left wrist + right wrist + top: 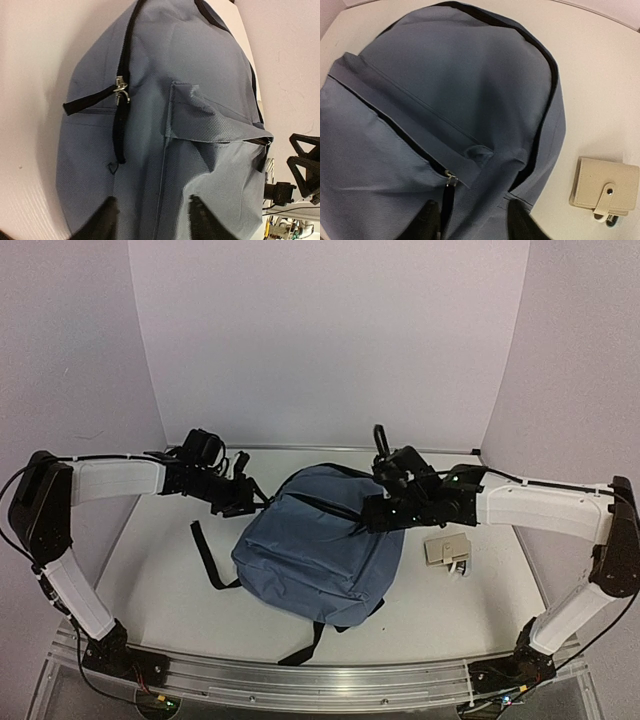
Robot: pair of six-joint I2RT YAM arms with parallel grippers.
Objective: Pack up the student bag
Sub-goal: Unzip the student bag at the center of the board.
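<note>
Left fingers (pixel 102 221) and right fingers (pixel 427 222) stand apart over the slate-blue student bag (pixel 320 540) with black zippers.

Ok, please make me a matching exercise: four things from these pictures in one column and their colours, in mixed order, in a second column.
Things:
1. bag
2. wallet
3. strap lying loose to the left of the bag
4. zipper pull

Colours:
A. beige
B. silver
C. slate blue
D. black

Pairs: 1-C, 2-A, 3-D, 4-B
</note>
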